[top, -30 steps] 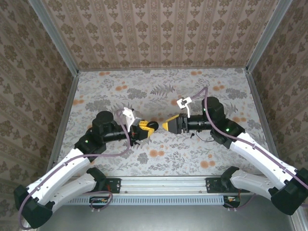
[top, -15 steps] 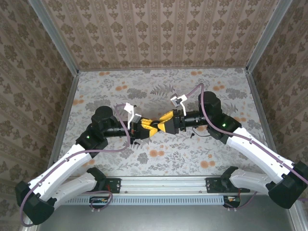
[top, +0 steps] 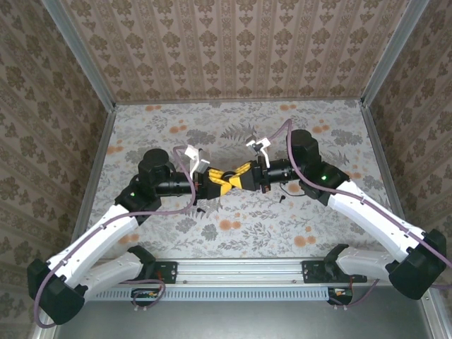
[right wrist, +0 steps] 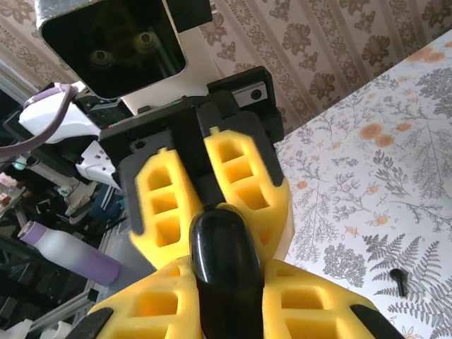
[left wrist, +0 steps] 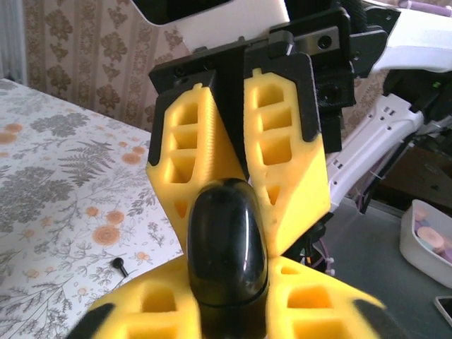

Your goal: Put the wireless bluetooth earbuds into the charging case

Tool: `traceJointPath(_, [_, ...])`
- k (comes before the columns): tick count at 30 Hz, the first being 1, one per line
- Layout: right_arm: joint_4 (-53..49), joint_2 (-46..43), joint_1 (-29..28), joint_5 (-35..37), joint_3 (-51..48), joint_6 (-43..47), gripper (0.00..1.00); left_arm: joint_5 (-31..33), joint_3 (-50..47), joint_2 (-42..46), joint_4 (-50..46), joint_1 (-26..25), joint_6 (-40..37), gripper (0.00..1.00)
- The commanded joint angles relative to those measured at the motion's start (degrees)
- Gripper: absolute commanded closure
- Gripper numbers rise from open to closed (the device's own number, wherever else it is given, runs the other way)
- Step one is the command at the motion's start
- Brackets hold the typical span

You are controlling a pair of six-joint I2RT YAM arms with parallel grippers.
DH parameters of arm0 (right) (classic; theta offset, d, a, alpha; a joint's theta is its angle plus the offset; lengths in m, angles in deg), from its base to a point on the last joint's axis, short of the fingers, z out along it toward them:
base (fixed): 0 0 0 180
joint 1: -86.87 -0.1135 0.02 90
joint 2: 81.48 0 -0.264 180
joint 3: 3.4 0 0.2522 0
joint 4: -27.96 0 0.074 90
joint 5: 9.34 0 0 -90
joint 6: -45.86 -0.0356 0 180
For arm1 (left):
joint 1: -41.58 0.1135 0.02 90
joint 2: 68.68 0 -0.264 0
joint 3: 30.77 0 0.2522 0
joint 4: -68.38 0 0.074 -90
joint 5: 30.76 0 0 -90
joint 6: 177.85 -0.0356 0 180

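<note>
Two-arm hold of the case above the tabletop (top: 318,134). The left end effector (top: 222,185) and the right end effector (top: 236,176) meet tip to tip at mid-table, each from its own side, with the black glossy charging case (left wrist: 226,254) between them. In the left wrist view the left fingers (left wrist: 152,311) flank the near end of the case while the right pair closes on its far end; the right wrist view gives the mirror arrangement. Both end effectors are thus pinching the case, and how firmly each one presses cannot be told. The case is lifted off the surface, probably so that it can pass from one arm to the other or be turned for opening; its lid appears closed, with no seam gap visible. An earbud (left wrist: 120,266), tiny and black, lies on the floral tabletop below, well apart from the case. The right wrist view also shows an earbud (right wrist: 400,280) on the tabletop, and whether it is the same piece cannot be told. No earbud sits in the case, so insertion is judged not yet begun
</note>
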Motion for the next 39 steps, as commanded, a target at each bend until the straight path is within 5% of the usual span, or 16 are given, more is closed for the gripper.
traceJointPath(1, [3.3, 1.7, -0.6, 4.8, 1.0, -2.2, 0.93, 7.6, 0.9, 1.3, -0.2, 0.4, -0.3, 0.52])
traceJointPath(4, [6.9, 1.4, 0.0, 6.7, -0.4, -4.4, 0.94, 8.6, -2.6, 3.3, 3.5, 2.5, 2.9, 0.39])
traceJointPath(9, [11.0, 1.8, 1.3, 6.8, -1.5, -7.3, 0.94, 5.1, -7.8, 5.1, 13.4, 4.5, 8.7, 0.37])
traceJointPath(29, [16.5, 3.0, 1.4, 0.3, -2.2, -11.4, 0.94, 1.1, -9.5, 0.7, 27.6, 5.4, 14.4, 0.6])
traceJointPath(39, [18.2, 3.4, 1.4, 0.1, -1.9, -12.1, 0.95, -0.3, -8.7, -0.5, 27.5, 5.4, 14.7, 0.76])
